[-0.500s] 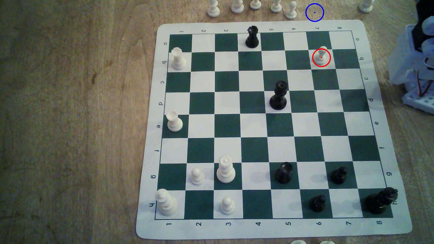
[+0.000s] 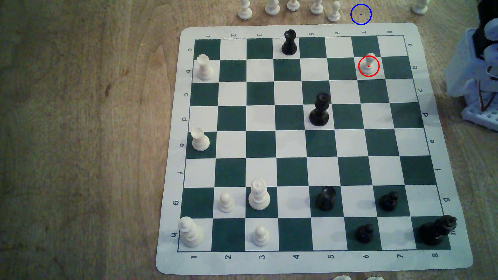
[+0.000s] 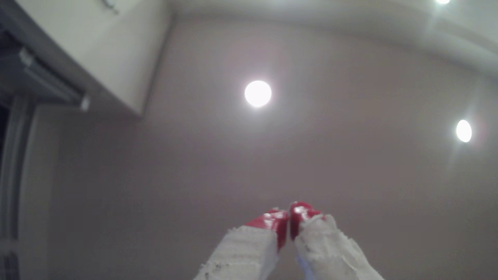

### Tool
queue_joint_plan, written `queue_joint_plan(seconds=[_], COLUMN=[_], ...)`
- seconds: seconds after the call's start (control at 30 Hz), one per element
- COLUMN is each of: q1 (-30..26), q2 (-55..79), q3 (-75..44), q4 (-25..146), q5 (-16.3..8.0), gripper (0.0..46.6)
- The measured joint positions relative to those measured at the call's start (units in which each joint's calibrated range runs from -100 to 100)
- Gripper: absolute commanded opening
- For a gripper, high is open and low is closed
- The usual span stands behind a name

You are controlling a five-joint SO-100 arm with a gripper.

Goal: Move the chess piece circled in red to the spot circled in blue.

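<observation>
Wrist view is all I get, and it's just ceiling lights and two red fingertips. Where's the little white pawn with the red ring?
Observer: In the exterior view the white pawn stands upright on a white square of the chessboard, row b, column 7.
Operator: And the blue circle?
Observer: The blue ring lies on bare wood just past the board's top edge, slightly to the exterior view's left of the pawn.
Operator: Is anything inside it?
Observer: No. The nearest spare white piece stands outside it, on the exterior view's left.
</observation>
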Motion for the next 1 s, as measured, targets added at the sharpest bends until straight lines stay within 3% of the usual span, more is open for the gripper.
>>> queue_joint_plan(seconds=[0.37, 0.4, 0.5, 0.6, 0.67, 0.87, 1.0], q1=[0.0, 0.0, 0.0, -1.5, -2.6, -5.2, -2.3], q2=[0.0, 0.0, 0.0, 0.0, 0.0, 0.0, 0.0], q3=[0.0, 0.0, 0.0, 0.0, 0.0, 0.0, 0.0], q4=[0.0, 0.0, 0.0, 1.4, 3.0, 25.7, 51.9], q5=[0.0, 0.0, 0.0, -0.6, -0.6, -0.5, 2.4], gripper=[0.5, 4.7, 5.1, 8.5, 7.1, 5.5, 7.7])
